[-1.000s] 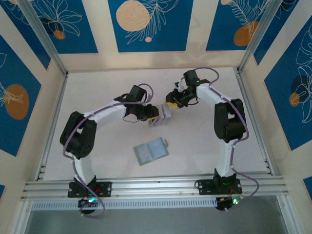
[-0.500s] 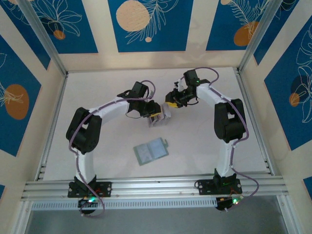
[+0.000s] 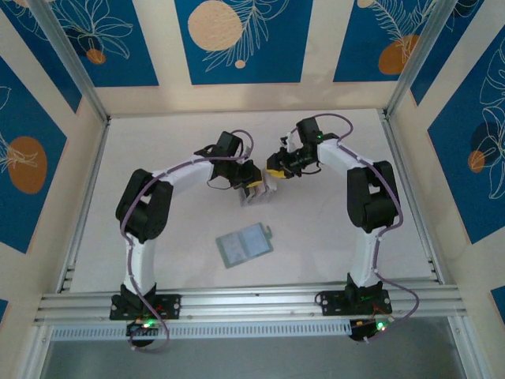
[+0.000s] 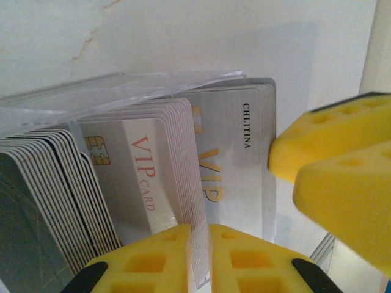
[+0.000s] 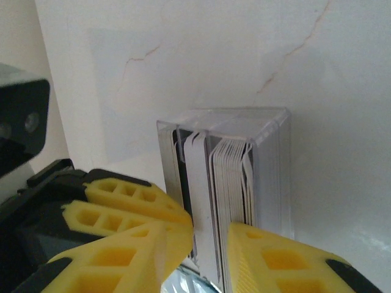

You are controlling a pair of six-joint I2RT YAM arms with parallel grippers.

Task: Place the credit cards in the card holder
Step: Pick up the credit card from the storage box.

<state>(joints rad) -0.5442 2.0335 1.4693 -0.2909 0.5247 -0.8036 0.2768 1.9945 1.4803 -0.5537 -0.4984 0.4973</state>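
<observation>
The credit cards are pale "VIP" cards standing on edge in a clear plastic case, near the table's middle. My left gripper is shut on a thin bundle of these cards, pinching their upper part; it sits at the case's left side. My right gripper comes from the opposite end, its yellow fingers part open by the cards. The card holder, a sage-green wallet with a small tab, lies flat nearer the arm bases, untouched.
The left gripper's yellow fingers crowd the case right beside my right fingers. Aluminium rails and patterned walls fence the white table on three sides. Bare tabletop lies around the wallet.
The left arm's elbow and shoulder swung right and forward while its gripper stayed at the card case. The right gripper shifted only slightly. The wallet has not moved.
</observation>
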